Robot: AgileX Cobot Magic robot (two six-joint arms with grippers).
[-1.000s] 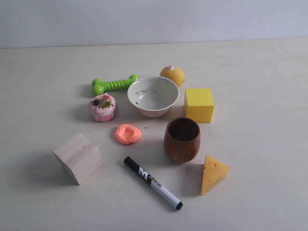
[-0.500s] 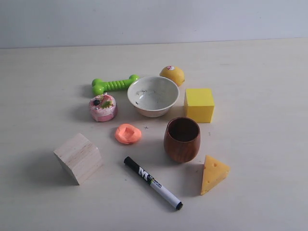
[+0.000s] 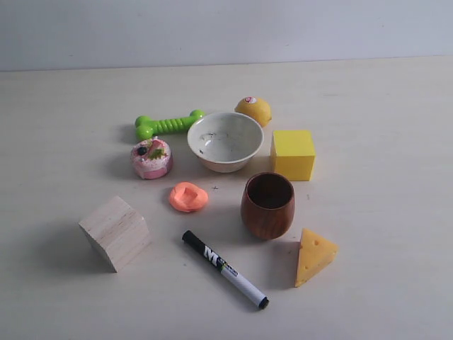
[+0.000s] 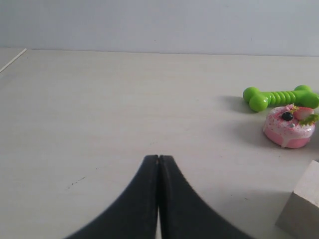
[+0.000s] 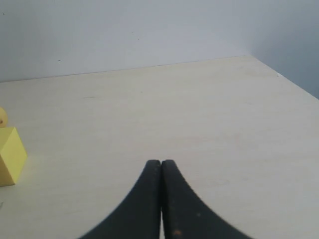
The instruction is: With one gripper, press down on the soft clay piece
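The soft clay piece point(image 3: 188, 196), a small salmon-orange flattish blob with a dent in its top, lies on the table between the wooden cube point(image 3: 115, 232) and the brown wooden cup point(image 3: 267, 205). Neither arm shows in the exterior view. In the left wrist view my left gripper point(image 4: 158, 158) is shut with nothing between its jaws, over bare table, with the pink toy cake point(image 4: 289, 128) and green bone point(image 4: 280, 97) off to one side. My right gripper point(image 5: 161, 163) is likewise shut and empty, over bare table beside the yellow cube point(image 5: 10, 155). The clay is out of both wrist views.
Around the clay stand a pink toy cake point(image 3: 151, 157), a green toy bone point(image 3: 167, 125), a white bowl point(image 3: 225, 141), a lemon point(image 3: 253, 110), a yellow cube point(image 3: 292, 154), a cheese wedge point(image 3: 313, 256) and a black-and-white marker point(image 3: 225, 268).
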